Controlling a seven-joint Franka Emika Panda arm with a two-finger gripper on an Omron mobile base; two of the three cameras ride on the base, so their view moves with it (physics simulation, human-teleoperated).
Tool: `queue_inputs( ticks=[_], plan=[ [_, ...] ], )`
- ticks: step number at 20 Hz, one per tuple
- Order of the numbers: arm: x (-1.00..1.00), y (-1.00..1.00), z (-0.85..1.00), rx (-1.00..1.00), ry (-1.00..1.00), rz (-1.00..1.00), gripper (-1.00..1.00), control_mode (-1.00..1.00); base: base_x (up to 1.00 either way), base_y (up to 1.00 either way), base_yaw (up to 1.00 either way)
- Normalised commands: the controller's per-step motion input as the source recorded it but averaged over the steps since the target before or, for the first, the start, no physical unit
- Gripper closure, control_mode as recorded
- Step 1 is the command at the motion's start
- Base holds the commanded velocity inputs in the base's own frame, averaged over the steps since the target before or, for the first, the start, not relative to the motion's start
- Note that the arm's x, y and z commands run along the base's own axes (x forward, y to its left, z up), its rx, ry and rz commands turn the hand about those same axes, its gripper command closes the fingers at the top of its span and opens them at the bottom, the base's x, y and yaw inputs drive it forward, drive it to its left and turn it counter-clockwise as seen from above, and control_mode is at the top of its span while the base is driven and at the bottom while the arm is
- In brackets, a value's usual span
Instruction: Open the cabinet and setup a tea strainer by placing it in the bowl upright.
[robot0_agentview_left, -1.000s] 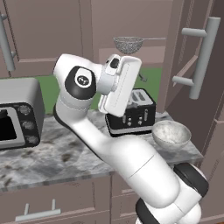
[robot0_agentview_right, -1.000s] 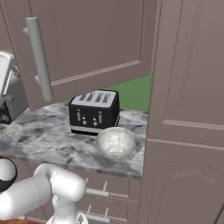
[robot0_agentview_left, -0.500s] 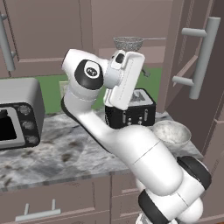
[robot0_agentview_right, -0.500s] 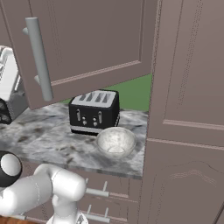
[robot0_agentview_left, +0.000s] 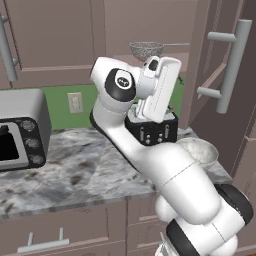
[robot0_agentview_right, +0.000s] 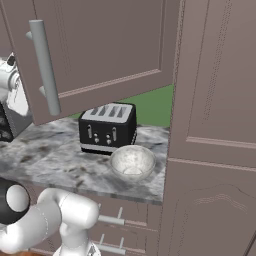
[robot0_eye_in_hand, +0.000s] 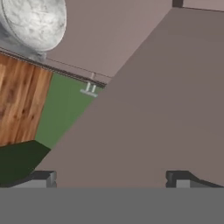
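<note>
Gripper (robot0_eye_in_hand: 109, 179) spread wide, tea strainer (robot0_agentview_left: 146, 49) just above hand.

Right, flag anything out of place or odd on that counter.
Nothing stands out. The toaster sits upright on the counter, the bowl rests upright in front of it, unspilled, and the cabinet door hangs open above them, with the tea strainer on its shelf.

Pretty clearly a home kitchen: taupe wall cabinets (robot0_agentview_right: 100, 45) over a grey marble countertop (robot0_agentview_left: 75, 170), black toaster (robot0_agentview_right: 107, 128) against a green backsplash (robot0_agentview_left: 65, 102), microwave (robot0_agentview_left: 20, 130) at the far left, drawers (robot0_agentview_left: 55, 232) underneath.
</note>
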Motion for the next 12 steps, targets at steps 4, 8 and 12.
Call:
queue_inputs(
  ticks=[4,8,12],
  plan=[
    [-0.04,-0.87,0.00,0.00,0.00,0.00,-1.00,-1.00,0.00,0.00,0.00],
    [-0.12,-0.94,0.02,0.00,0.00,0.00,-1.00,-1.00,0.00,0.00,0.00],
    [-0.28,-1.00,0.08,0.05,0.00,0.00,-1.00,-1.00,0.00,0.00,0.00]
  ],
)
